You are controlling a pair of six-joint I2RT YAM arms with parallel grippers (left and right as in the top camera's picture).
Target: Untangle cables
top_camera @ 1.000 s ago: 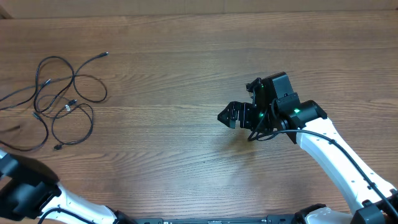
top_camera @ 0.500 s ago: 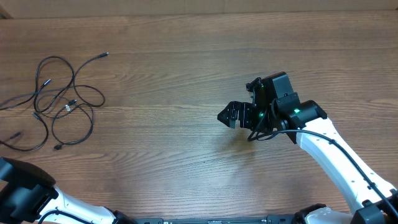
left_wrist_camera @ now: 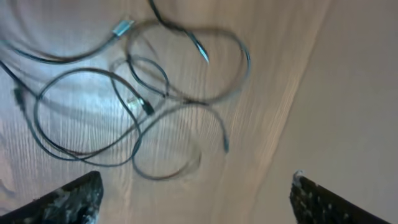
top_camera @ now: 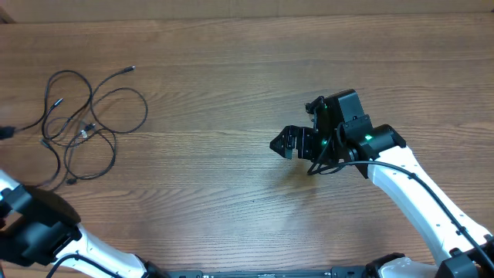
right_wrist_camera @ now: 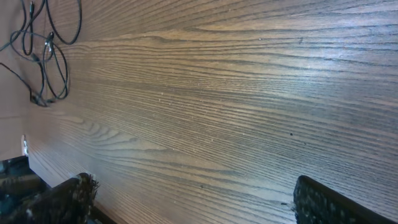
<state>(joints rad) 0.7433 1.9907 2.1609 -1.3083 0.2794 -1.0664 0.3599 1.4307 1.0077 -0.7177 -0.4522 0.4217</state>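
Since the left gripper (left_wrist_camera: 196,200) is shown by its wrist camera with fingertips spread wide and nothing between them, the cables (left_wrist_camera: 147,107) are met ahead of it, loose on the table (left_wrist_camera: 261,124). From overhead, they are found at the table's far left, beyond the left arm (top_camera: 35,232), which is seen at the near-left corner. No single long axis is given: loops are overlapped, and one plug-ended tail (top_camera: 131,69) is stretched farthest away. The right gripper (top_camera: 284,144), likewise gaping and empty, is placed well apart at mid-table; the left arm is judged nearer.
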